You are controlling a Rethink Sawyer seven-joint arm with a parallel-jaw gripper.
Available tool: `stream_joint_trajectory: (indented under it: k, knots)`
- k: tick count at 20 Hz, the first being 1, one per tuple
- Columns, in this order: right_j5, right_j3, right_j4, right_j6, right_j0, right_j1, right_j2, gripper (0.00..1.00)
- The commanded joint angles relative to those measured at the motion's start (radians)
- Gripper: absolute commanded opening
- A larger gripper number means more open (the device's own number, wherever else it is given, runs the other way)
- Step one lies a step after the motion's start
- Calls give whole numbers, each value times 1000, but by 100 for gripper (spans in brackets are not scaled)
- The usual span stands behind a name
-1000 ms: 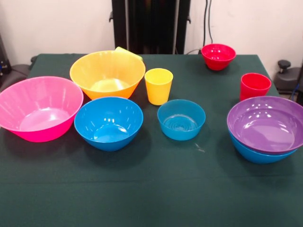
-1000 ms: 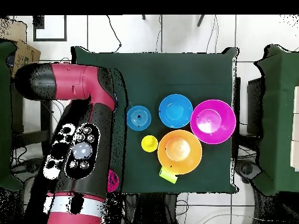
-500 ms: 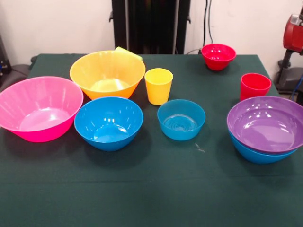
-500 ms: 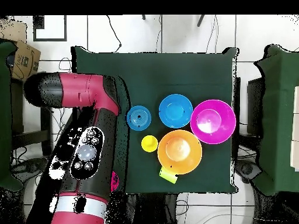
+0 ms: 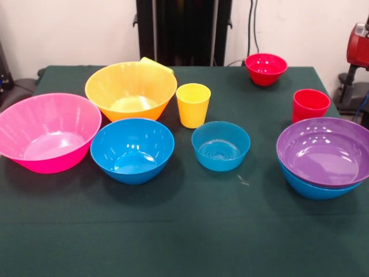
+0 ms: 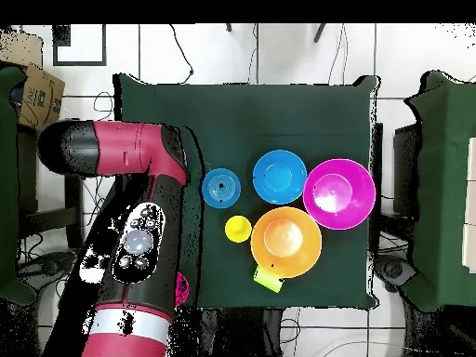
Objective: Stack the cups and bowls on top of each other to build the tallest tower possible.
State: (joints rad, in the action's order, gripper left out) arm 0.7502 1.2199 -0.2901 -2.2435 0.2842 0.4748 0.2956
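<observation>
Bowls and cups stand apart on the green table (image 5: 184, 231). In the front view a pink bowl (image 5: 49, 133) is at the left, with an orange bowl (image 5: 131, 89) behind it. A lime green cup (image 5: 154, 63) lies behind the orange bowl. A blue bowl (image 5: 132, 150), a yellow cup (image 5: 193, 105) and a small translucent blue bowl (image 5: 221, 145) stand in the middle. A purple bowl (image 5: 326, 153) sits nested in a blue bowl (image 5: 311, 189) at the right, with a red cup (image 5: 311, 105) and a small red bowl (image 5: 266, 68) behind them. The gripper shows at the right edge of the front view.
In the overhead view the red and black arm (image 6: 139, 232) lies over the table's left side and hides the purple and red things. A red piece of the arm (image 5: 360, 43) shows at the right edge of the front view. A cardboard box (image 6: 33, 93) is off the table.
A red piece of the arm has come into the front view at the right edge. In the overhead view the arm has shifted slightly. The bowls and cups have not moved.
</observation>
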Motion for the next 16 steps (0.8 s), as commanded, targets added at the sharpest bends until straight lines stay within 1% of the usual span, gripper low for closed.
stream_joint_trajectory:
  k: [1, 6, 9, 12, 16]
  knots:
    - [15, 124, 94, 57, -20, -37, -118, 100]
    - [-47, 171, 110, 69, -29, -35, -119, 100]
    - [-56, 199, 109, 87, -42, -16, -128, 100]
    - [-59, 193, 118, 94, -53, -24, -131, 100]
    - [-93, 185, 142, 80, -61, -52, -136, 100]
